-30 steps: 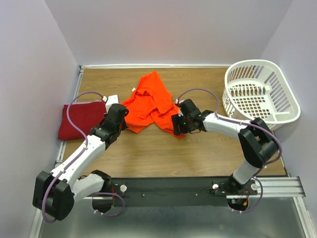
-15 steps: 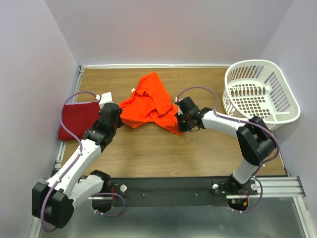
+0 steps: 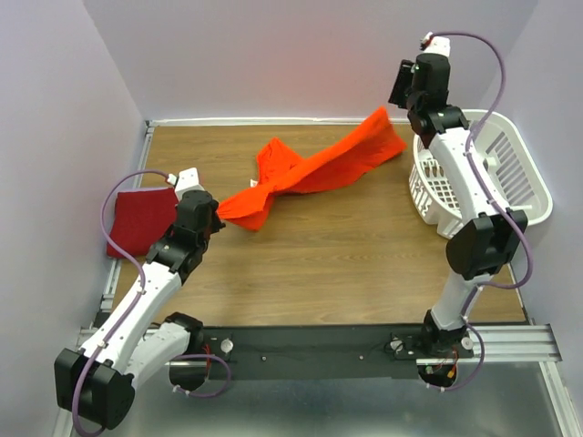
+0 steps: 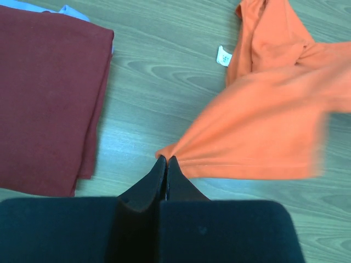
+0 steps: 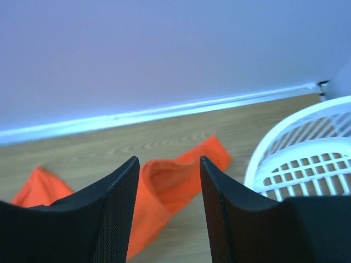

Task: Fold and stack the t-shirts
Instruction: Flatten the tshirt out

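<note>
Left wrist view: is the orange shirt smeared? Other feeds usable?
Left wrist: the orange shirt smears at its right edge, while the crimson shirt and table stay sharp. Right wrist: the whole frame is soft. Top external: evenly lit and sharp, except the shirt's raised end.

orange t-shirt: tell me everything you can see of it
The orange t-shirt is bright orange-red cloth with a small white neck label. It is unfolded, stretched into a long creased band across the wooden table, running toward the white basket. The left end effector is shut on one hem corner; the right end effector is open, off it.
</note>
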